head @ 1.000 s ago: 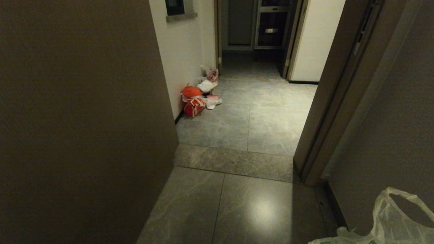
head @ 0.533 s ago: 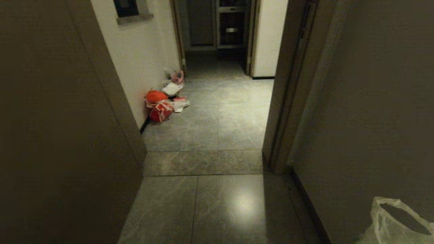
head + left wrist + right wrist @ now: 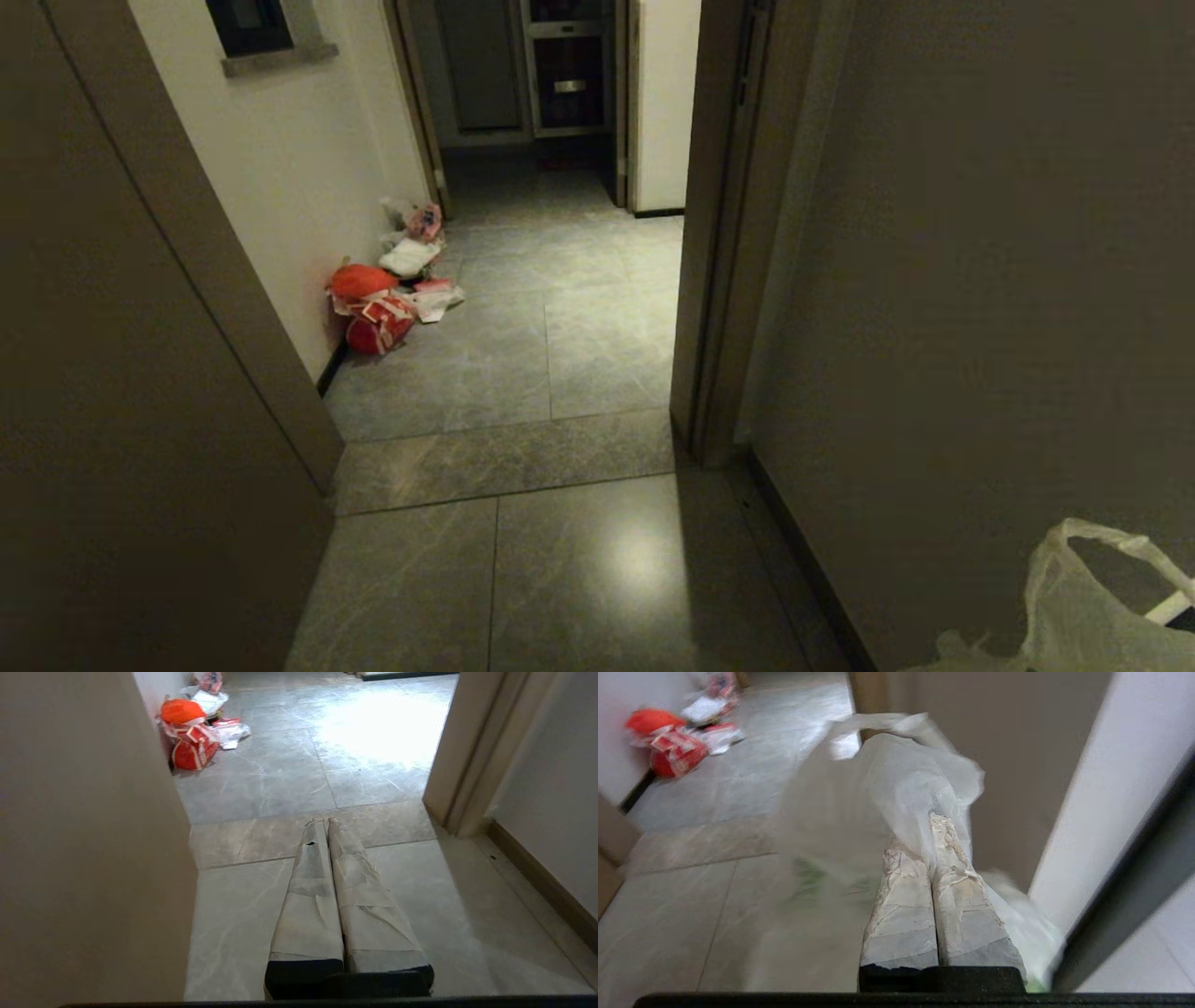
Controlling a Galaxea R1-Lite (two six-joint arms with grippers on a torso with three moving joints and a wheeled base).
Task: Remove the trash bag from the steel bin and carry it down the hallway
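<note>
The trash bag (image 3: 915, 774), thin whitish plastic with green print, hangs from my right gripper (image 3: 924, 835), whose taped fingers are shut on its gathered top. In the head view the trash bag (image 3: 1083, 607) shows at the bottom right corner, beside the right wall. My left gripper (image 3: 321, 821) is shut with nothing in it and hovers level above the floor tiles. The hallway (image 3: 560, 327) with grey marbled tiles runs ahead through a doorway. The steel bin is out of view.
A pile of rubbish with a red-orange bag (image 3: 373, 313) lies against the left wall ahead. A brown door frame (image 3: 714, 280) stands close on the right, and a dark panel (image 3: 140, 373) fills the left. Dark doors (image 3: 569, 65) close the far end.
The whole head view has slid leftward, so the camera has moved; the doorway and rubbish pile sit further left. The trash bag stays at the bottom right.
</note>
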